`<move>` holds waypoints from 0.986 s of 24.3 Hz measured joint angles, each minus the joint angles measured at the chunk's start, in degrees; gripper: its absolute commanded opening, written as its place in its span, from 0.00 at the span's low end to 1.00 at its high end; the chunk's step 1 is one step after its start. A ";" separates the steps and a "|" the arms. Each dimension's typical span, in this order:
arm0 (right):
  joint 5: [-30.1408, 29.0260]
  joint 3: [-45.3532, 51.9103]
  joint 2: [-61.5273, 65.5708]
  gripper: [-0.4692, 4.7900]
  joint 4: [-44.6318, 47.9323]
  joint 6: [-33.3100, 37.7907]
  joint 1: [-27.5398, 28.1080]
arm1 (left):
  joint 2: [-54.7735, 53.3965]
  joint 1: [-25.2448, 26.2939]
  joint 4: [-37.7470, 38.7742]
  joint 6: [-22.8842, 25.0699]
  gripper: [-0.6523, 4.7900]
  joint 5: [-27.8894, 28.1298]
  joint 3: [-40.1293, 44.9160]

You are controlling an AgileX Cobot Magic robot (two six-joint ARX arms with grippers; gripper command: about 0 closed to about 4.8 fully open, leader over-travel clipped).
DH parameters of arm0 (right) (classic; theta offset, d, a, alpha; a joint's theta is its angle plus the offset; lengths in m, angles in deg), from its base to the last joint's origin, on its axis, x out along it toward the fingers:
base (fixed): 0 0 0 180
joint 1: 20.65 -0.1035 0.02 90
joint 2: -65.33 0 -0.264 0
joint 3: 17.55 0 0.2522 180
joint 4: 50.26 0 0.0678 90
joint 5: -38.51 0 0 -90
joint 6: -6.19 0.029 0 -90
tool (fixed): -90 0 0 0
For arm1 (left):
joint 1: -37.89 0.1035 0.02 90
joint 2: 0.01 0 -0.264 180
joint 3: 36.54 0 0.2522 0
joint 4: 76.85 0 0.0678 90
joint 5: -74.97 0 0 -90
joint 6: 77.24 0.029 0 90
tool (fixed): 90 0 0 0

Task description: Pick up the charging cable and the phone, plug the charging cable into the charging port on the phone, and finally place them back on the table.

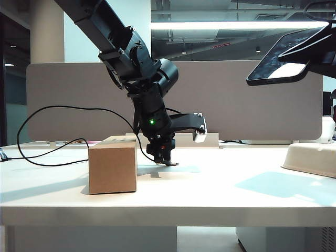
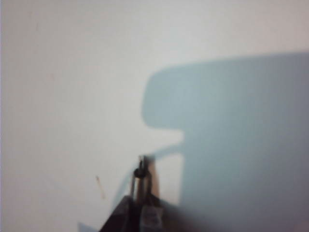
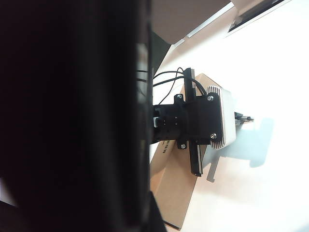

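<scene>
My left gripper point(image 1: 167, 159) is low on the table point(image 1: 210, 194), just beside the cardboard box point(image 1: 113, 164), on the side of the box that faces the middle of the table. Its fingers point down and their tips are at the surface. In the left wrist view the fingers point(image 2: 143, 186) are pressed close together and something thin and dark stands between them; the picture is blurred, so I cannot say for sure that it is the plug of the charging cable point(image 1: 52, 149). The cable itself runs as a long black cord from the left edge of the table, makes a loop behind the box and comes down toward my left gripper.

My right gripper point(image 1: 310, 52) is high above the right side of the table and holds the phone point(image 1: 278, 60) in the air. The phone is tilted, with one short edge lower and pointing toward the middle. In the right wrist view the phone point(image 3: 72, 116) fills about the left half of the picture as a dark shape. The jaws themselves are hard to see, but they pinch the phone.

A white tray point(image 1: 312, 157) lies near the right edge of the table. A grey divider panel point(image 1: 79, 100) stands along the far edge.
</scene>
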 measured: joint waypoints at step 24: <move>0.15 0.00 0.00 0.08 0.00 0.00 0.00 | 18.82 2.75 17.07 -16.98 0.11 -3.89 -0.04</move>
